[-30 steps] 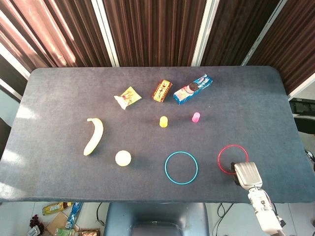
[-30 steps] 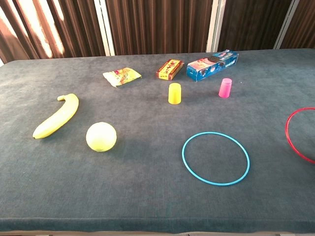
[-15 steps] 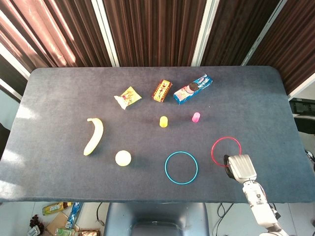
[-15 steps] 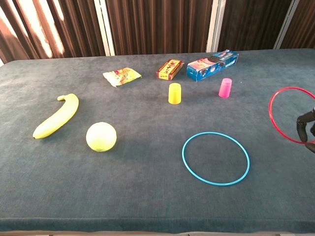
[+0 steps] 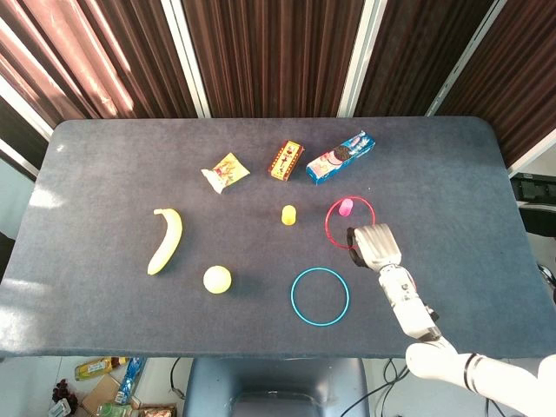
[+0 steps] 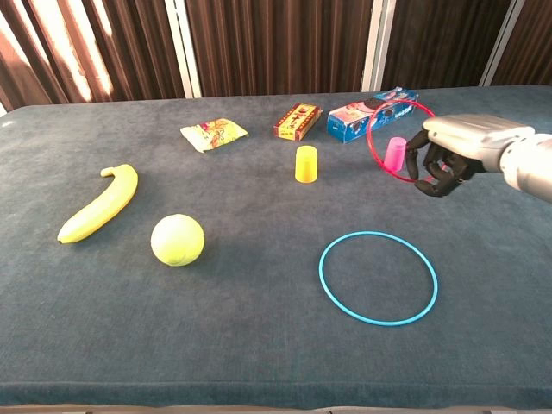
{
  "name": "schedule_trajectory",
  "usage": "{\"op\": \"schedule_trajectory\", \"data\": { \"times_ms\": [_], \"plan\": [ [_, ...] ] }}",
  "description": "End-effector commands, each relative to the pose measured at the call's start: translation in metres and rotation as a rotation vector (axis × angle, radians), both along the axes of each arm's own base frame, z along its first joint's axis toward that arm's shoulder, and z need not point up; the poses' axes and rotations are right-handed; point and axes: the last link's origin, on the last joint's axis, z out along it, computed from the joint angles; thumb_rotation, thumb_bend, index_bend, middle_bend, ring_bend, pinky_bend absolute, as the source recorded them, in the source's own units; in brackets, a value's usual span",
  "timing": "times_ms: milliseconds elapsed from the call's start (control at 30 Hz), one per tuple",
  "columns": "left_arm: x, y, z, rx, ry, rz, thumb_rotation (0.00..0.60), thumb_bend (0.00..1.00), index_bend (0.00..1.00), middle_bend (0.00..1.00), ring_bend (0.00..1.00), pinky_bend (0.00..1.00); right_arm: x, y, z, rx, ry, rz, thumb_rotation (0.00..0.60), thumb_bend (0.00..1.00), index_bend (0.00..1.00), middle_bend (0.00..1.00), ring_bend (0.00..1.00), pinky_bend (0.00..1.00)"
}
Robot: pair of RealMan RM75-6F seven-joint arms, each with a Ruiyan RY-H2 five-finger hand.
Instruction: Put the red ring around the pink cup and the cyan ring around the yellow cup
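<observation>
My right hand (image 5: 372,246) (image 6: 448,157) grips the red ring (image 5: 334,228) (image 6: 373,145) by its near edge and holds it lifted above the table. In the head view the ring encircles the pink cup (image 5: 347,206) (image 6: 395,153), which stands upright on the cloth. The yellow cup (image 5: 288,215) (image 6: 306,164) stands upright to the left of the pink one. The cyan ring (image 5: 320,296) (image 6: 378,278) lies flat near the front edge, apart from both cups. My left hand is not visible in either view.
A banana (image 5: 166,240) (image 6: 99,203) and a yellow-green ball (image 5: 217,279) (image 6: 178,239) lie at the left. A yellow snack packet (image 5: 226,171), a red box (image 5: 287,160) and a blue cookie box (image 5: 340,157) line the back behind the cups.
My right hand has lifted the red ring off the table at the front right and carried it left and away, over the pink cup.
</observation>
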Motion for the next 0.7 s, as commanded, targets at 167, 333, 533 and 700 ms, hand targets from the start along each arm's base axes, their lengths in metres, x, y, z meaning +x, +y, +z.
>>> {"op": "schedule_trajectory", "data": {
  "times_ms": [167,333,533,700],
  "plan": [
    [-0.003,-0.001,0.000,-0.003,-0.007,0.007,0.600,0.41,0.06,0.00,0.00,0.15,0.024,-0.033,-0.026,-0.014,0.020,-0.010,0.600,0.55,0.77,0.93,1.00,1.00],
    [-0.003,-0.001,0.001,0.000,-0.011,0.008,0.600,0.41,0.06,0.00,0.00,0.15,0.020,-0.045,-0.031,-0.030,0.031,-0.055,0.600,0.55,0.77,0.93,1.00,1.00],
    [-0.003,0.000,0.001,0.000,-0.011,0.009,0.600,0.42,0.06,0.00,0.00,0.15,0.010,-0.050,-0.035,-0.037,0.059,-0.090,0.600,0.55,0.77,0.93,1.00,1.00],
    [-0.003,0.000,0.000,-0.003,-0.010,0.008,0.600,0.42,0.06,0.00,0.00,0.15,0.004,-0.052,-0.038,-0.038,0.075,-0.111,0.600,0.55,0.75,0.93,1.00,1.00]
  ]
}}
